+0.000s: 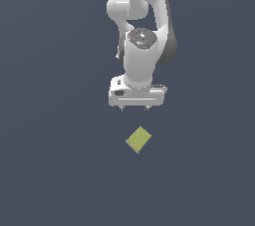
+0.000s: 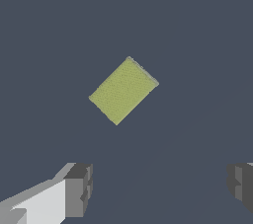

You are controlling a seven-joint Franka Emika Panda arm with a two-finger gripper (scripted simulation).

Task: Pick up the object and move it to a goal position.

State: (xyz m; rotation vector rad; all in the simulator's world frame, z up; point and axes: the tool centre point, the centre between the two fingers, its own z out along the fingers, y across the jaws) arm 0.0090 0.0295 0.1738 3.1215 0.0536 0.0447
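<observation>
Object (image 1: 139,140), a flat yellow-green block, lies skewed on the floor (image 1: 50,170); gripper (image 1: 135,109) hovers apart, fingers (image 2: 79,188) spread wide and empty; wrist rotation is probably needed to match the skew.

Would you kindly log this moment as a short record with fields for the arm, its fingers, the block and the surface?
arm: white Panda arm, gripper pointing down
fingers: dark fingers spread wide, nothing between them
block: flat yellow-green block lying on the floor, turned at an angle to the fingers, apart from them
contact: none visible
surface: plain dark grey floor
goal marker: none seen in either view
</observation>
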